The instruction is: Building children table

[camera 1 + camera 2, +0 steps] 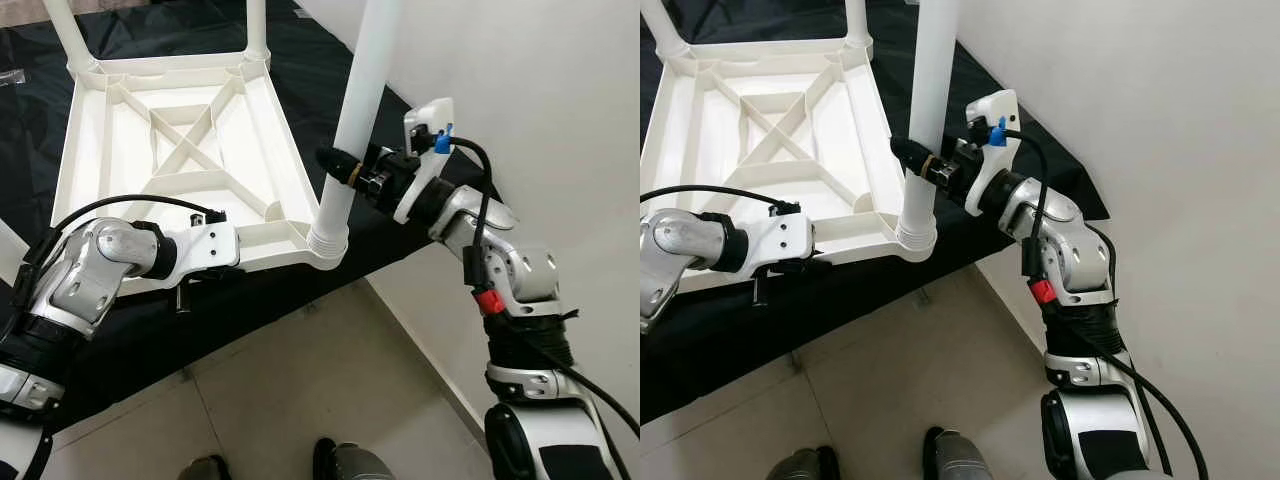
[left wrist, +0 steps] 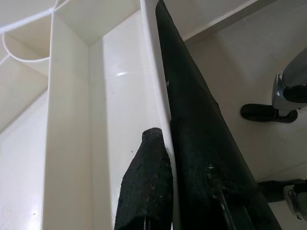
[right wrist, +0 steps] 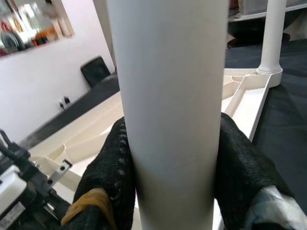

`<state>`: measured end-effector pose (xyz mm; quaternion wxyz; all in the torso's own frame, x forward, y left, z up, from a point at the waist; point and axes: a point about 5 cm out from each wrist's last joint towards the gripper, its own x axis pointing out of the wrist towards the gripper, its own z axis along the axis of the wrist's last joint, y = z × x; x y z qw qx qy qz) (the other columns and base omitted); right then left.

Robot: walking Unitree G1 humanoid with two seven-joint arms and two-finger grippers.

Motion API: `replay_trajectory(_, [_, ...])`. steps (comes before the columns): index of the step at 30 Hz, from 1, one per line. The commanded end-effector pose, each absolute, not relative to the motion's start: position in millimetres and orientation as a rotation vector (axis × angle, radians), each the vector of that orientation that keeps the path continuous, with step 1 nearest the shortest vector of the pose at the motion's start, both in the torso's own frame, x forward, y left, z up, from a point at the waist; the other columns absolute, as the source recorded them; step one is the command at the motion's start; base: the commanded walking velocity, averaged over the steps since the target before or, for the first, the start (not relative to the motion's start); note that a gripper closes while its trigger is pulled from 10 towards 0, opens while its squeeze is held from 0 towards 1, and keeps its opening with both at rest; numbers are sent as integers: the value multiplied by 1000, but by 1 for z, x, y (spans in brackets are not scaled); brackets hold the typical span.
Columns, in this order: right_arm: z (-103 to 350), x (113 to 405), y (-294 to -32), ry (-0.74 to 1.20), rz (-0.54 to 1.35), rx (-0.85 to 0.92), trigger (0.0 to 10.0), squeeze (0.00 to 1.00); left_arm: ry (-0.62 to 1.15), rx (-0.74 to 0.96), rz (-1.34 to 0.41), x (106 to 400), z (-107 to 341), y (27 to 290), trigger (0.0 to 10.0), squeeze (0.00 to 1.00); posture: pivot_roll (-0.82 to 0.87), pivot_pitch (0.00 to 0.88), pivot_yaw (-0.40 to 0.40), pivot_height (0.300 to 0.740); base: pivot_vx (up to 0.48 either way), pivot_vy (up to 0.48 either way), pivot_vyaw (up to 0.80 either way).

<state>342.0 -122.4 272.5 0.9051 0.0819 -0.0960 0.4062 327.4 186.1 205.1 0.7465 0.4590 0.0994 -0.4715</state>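
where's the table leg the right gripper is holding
The white leg stands upright in the near right corner socket of the upturned tabletop, with the right gripper clamped around it above the socket.

White table leg (image 3: 170, 96) upright, close up. Right gripper (image 3: 172, 167) closed around it, black fingers (image 3: 108, 177) pressing both sides. Upturned white tabletop (image 3: 240, 103) behind, second leg (image 3: 271, 38) standing at corner. Dark mat (image 3: 283, 96) beneath.

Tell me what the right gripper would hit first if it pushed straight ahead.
Nothing new: the right gripper is already clamped around the white table leg. Beyond that leg, probably the upturned tabletop's ribbed underside.
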Motion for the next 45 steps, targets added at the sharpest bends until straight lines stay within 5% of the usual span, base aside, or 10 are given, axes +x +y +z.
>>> replay_trajectory(1, [303,338,-167,-416,722,343,0,0,350,1036,-957,323,197,216,0,0,-68,171,-114,740,0,0,0])
replay_trajectory(9, [307,327,-163,-466,911,483,0,0,346,1037,-955,322,200,217,0,0,-65,171,-115,740,0,0,0])
replay_trajectory(20, [311,339,-169,-518,686,342,0,0,337,1033,-955,320,203,215,0,0,-61,180,-112,740,0,0,0])
replay_trajectory(23, [313,336,-157,-532,639,135,0,0,336,1032,-955,320,204,215,0,0,-61,181,-110,740,0,0,0])
replay_trajectory(25, [307,322,-125,-526,728,-243,0,0,332,1033,-954,320,206,214,0,0,-61,182,-107,740,0,0,0])
replay_trajectory(30, [292,311,-104,-497,834,-497,0,0,326,1035,-955,321,208,214,0,0,-62,181,-106,740,0,0,0])
replay_trajectory(33, [291,313,-104,-492,800,-437,0,0,323,1034,-956,321,209,212,0,0,-62,181,-106,740,0,0,0])
replay_trajectory(39, [298,335,-136,-452,529,210,0,0,316,1034,-958,320,211,211,0,0,-62,179,-107,740,0,0,0])
replay_trajectory(44, [293,338,-142,-429,478,358,0,0,313,1033,-957,320,211,210,0,0,-66,177,-106,740,0,0,0])
replay_trajectory(45, [295,334,-135,-442,520,271,0,0,312,1033,-957,320,211,210,0,0,-65,178,-105,740,0,0,0])
